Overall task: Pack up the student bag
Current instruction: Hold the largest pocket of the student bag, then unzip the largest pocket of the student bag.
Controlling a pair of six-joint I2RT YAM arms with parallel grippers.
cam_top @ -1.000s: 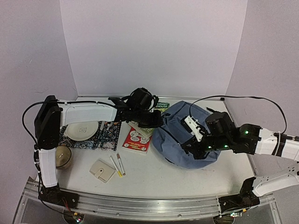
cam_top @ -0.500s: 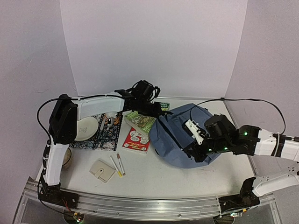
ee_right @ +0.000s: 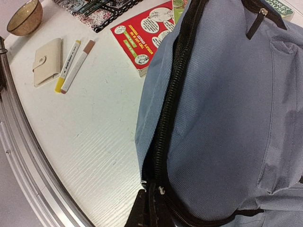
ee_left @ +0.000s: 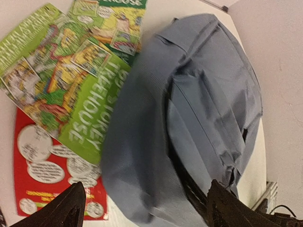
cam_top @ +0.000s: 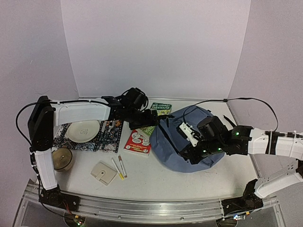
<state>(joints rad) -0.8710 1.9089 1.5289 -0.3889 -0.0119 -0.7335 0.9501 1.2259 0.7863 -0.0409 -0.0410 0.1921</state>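
White table [cam_top: 156, 177], lilac walls [cam_top: 156, 47]. Your bag [cam_top: 177, 137] lies at 3 o'clock from the table's middle, its zipper partly undone. Your right gripper [ee_right: 151, 203] pinches the zipper edge at the bag's 6 o'clock. Your left gripper [ee_left: 144, 203] hangs spread wide, holding nothing, over a green book [ee_left: 71, 94] at the bag's 10 o'clock.
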